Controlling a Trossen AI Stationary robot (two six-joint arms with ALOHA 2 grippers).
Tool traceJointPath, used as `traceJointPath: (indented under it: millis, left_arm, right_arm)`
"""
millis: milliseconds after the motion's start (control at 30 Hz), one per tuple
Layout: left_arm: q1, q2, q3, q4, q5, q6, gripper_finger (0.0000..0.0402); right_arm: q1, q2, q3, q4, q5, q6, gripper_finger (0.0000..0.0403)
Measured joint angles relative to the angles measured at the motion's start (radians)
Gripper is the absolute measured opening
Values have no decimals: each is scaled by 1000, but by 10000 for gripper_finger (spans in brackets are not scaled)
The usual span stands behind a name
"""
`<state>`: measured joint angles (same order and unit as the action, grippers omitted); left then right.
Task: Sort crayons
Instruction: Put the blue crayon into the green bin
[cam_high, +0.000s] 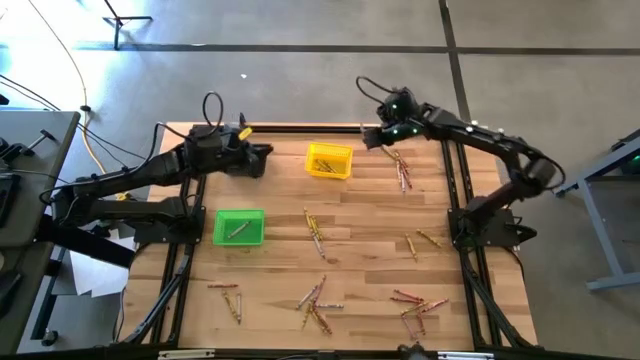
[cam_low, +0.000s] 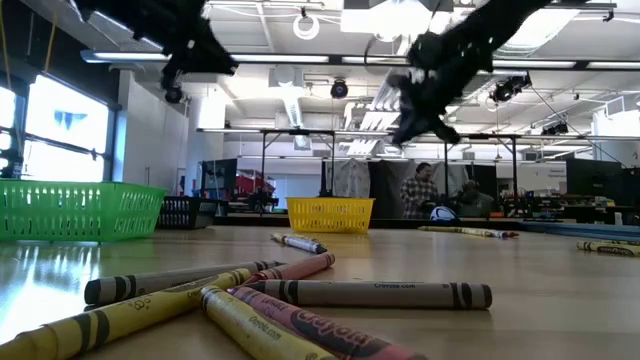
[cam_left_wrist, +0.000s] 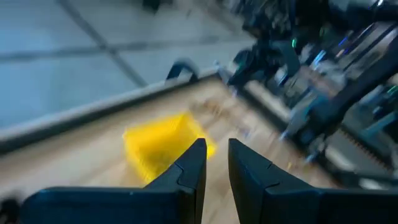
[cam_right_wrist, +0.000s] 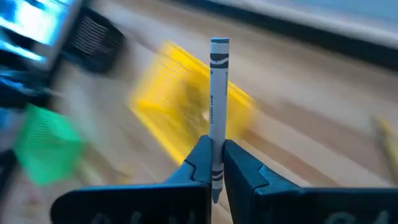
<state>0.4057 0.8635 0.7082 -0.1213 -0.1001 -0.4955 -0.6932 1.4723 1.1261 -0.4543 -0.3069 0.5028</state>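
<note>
A wide workshop with ceiling lights and distant benches lay beyond the wooden tabletop (cam_high: 350, 215), where a person in a plaid shirt (cam_low: 419, 190) stood far off. Three small bins sat on the tabletop: a green bin (cam_high: 239, 227) toward the left arm's side, a yellow bin (cam_high: 329, 160) near the far middle, and a black bin (cam_low: 186, 211) seen behind the green one in the low view. The green bin already held one crayon.

The right pincer (cam_right_wrist: 214, 163) was clenched on a greenish-grey crayon (cam_right_wrist: 217, 106), gripping its lower end so that most of the stick stood clear ahead of the fingers. It hung in the air near the far edge, beside the yellow bin, which the right wrist view showed just past the crayon; probably the stick was being carried toward the left pincer for a handover.

The left pincer (cam_left_wrist: 215, 163) hovered near the far left corner, its fingers narrowly parted and holding nothing, apparently moving in to take the crayon from the right pincer.

The other crayons (cam_high: 316, 305) lay scattered, most of them in small clusters along the near and right parts, unsorted.
</note>
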Motion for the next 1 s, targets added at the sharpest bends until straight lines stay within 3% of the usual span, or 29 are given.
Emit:
traceJointPath:
  millis: [300, 433, 633, 1000]
  left_arm:
    - [-1, 252, 0, 561, 224, -86, 53]
    - [-1, 351, 0, 761, 249, -154, 55]
    - [-11, 417, 0, 837, 331, -164, 88]
    - [-53, 462, 12, 877, 300, -132, 169]
  right_arm:
    - [192, -111, 1, 324, 91, 102, 6]
    - [266, -110, 0, 363, 153, 121, 6]
    - [350, -110, 0, 365, 237, 126, 5]
    - [463, -110, 0, 382, 383, 174, 5]
